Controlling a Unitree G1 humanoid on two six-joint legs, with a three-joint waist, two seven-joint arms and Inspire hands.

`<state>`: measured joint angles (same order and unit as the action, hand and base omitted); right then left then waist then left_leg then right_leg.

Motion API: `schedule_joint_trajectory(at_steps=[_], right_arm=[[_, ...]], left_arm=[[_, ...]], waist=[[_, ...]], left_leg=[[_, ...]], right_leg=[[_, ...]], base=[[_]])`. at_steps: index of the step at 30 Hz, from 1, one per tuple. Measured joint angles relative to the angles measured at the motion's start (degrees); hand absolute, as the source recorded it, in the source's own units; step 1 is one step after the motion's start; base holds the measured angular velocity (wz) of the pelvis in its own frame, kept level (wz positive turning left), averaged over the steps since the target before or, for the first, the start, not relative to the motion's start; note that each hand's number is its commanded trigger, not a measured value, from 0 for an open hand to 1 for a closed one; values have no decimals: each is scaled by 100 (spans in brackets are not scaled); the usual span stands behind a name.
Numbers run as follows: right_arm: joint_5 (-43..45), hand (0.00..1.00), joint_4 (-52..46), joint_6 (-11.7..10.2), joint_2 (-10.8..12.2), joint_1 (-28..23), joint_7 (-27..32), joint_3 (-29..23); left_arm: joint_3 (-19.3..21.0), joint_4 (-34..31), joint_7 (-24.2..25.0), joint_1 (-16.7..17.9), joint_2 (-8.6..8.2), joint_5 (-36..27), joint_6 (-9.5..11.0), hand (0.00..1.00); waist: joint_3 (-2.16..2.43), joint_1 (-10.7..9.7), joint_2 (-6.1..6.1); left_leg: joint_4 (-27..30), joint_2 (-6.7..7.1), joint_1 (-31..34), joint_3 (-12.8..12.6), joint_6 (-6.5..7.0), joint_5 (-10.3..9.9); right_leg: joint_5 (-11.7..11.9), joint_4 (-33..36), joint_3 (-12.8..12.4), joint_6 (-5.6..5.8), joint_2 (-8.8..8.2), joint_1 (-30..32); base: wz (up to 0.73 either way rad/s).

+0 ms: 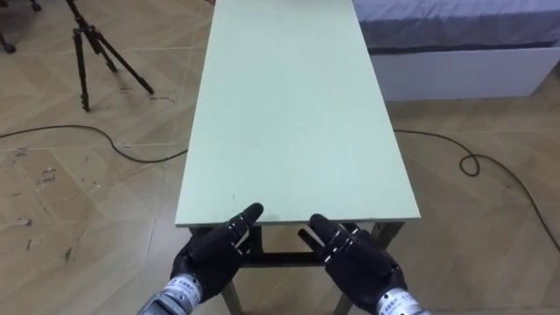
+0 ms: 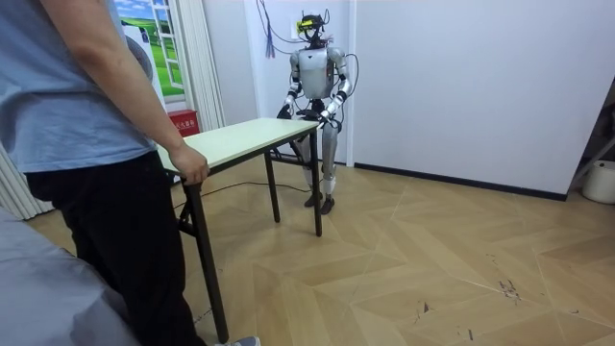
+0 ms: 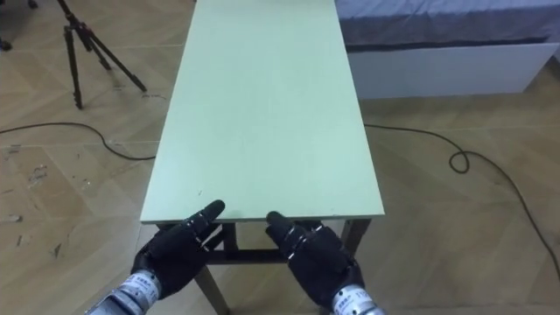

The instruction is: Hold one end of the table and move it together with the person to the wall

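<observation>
A long pale green table [image 1: 297, 105] with dark metal legs stretches away from me. I stand at its near short end. My left hand [image 1: 210, 258] and right hand [image 1: 359, 262] are held side by side just at that edge, not yet gripping it. In the room view a person [image 2: 96, 144] in a blue shirt stands at the far end of the table [image 2: 240, 135]. The person's hand [image 2: 190, 165] is closed over its corner.
A black tripod [image 1: 96, 48] stands on the wood floor to the table's left, with a dark cable [image 1: 87, 136] beside it. A bed [image 1: 464, 44] lies close along the right, another cable [image 1: 472, 162] looping below it. Open floor [image 2: 432, 259] spreads at the room view's right.
</observation>
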<state>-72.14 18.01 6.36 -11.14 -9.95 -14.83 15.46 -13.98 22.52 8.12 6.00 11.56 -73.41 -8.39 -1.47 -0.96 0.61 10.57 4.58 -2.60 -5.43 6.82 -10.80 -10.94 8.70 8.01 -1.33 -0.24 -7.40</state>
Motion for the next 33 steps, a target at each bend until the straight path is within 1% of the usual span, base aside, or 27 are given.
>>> schedule_joint_trajectory(at_steps=[3, 4, 6, 9, 12, 14, 15, 16, 17, 20, 22, 24, 26, 31, 32, 33], right_arm=[[-172, 0, 0, -7, 6, 1, 168, -269], [-393, 0, -2, -17, 6, 2, 245, -345], [-634, 0, -11, -15, 17, 10, 325, -346], [-916, 0, -11, -10, 50, 50, 426, -331], [-1119, 0, -12, 0, 87, 53, 447, -335], [-1214, 0, -11, -1, 196, 75, 524, -374], [-1268, 0, -10, -1, 213, 87, 549, -378], [-1333, 0, -10, -1, 241, 101, 588, -384], [-1339, 0, -10, -1, 259, 102, 612, -389], [-1348, 0, -10, 0, 286, 104, 703, -399], [-1514, 0, -11, 0, 308, 114, 773, -418], [-1586, 0, -11, 0, 343, 139, 856, -458], [-1618, 0, -11, 0, 424, 175, 976, -505], [-1775, 0, -11, 0, 458, 213, 1098, -534], [-1778, 11, -11, -4, 474, 216, 1109, -543], [-1785, 72, -12, -6, 479, 216, 1111, -544]], left_arm=[[56, 65, -55, 2, -25, -126, -52, 0], [76, 64, -113, 2, -39, -141, -59, 0], [87, 64, -179, 1, -79, -147, -86, 0], [181, 61, -312, 1, -190, -588, -110, 0], [232, 61, -362, 1, -210, -921, -162, 0], [320, 64, -419, 0, -259, -1046, -193, 0], [358, 67, -425, 0, -280, -1070, -217, 0], [448, 74, -451, 0, -340, -1143, -261, 0], [522, 75, -496, 0, -398, -1174, -286, 0], [605, 112, -552, 0, -459, -1255, -341, 0], [605, 117, -652, -13, -497, -1268, -347, 0], [632, 117, -754, -31, -560, -1268, -347, 0], [709, 116, -851, -42, -639, -1268, -347, 0], [708, 117, -1034, -85, -667, -1266, -356, 0], [708, 117, -1052, -90, -669, -1261, -356, 58], [709, 114, -1065, -91, -669, -1262, -356, 90]], waist=[[2, -19, -3], [4, -18, -6], [7, -16, -12], [11, -5, -19], [20, -5, -32], [22, -1, -30], [23, -1, -28], [25, -1, -26], [26, -1, -23], [38, -8, 4], [53, -17, 35], [56, -15, 71], [63, -15, 94], [71, -12, 123], [71, -12, 123], [71, -12, 123]], left_leg=[[-12, -4, -9, -13, -1, 0], [-17, -6, -11, -16, -2, 1], [-18, -8, -16, -22, -2, 1], [-21, -9, -21, -52, -1, 1], [-21, -10, -29, -64, -1, 1], [-20, -14, -47, -93, -1, 1], [-20, -15, -48, -101, -1, 1], [-20, -16, -52, -113, -1, 1], [-22, -18, -62, -118, -1, 1], [-34, -18, -105, -119, -1, 0], [-34, -17, -113, -118, -1, 0], [-34, -15, -113, -118, -1, 0], [-34, -16, -115, -118, -1, 0], [-31, -17, -122, -119, -1, 0], [-32, -17, -122, -118, -1, 0], [-32, -17, -121, -118, -1, 0]], right_leg=[[0, -1, 4, 0, 2, 4], [0, -1, 10, 0, 3, 6], [0, -1, 10, 0, 4, 5], [0, 1, 11, 0, 2, 9], [0, 3, -2, 0, 1, 8], [0, 10, 0, 0, 1, 2], [0, 10, 0, 0, 1, 2], [0, 10, 0, 0, 1, 2], [0, 9, 3, 0, 1, -8], [0, 7, 6, 0, 3, -49], [0, 7, 12, 0, 2, -60], [0, 7, 13, 0, 0, -60], [0, 7, 13, 0, 1, -60], [0, 5, 7, 0, 1, -65], [0, 5, 1, 0, 2, -65], [0, 6, -2, -1, 2, -63]], base=[[-2], [0], [0], [-4], [-1], [-6], [-6], [-5], [-4], [0], [0], [0], [0], [0], [0], [0]])
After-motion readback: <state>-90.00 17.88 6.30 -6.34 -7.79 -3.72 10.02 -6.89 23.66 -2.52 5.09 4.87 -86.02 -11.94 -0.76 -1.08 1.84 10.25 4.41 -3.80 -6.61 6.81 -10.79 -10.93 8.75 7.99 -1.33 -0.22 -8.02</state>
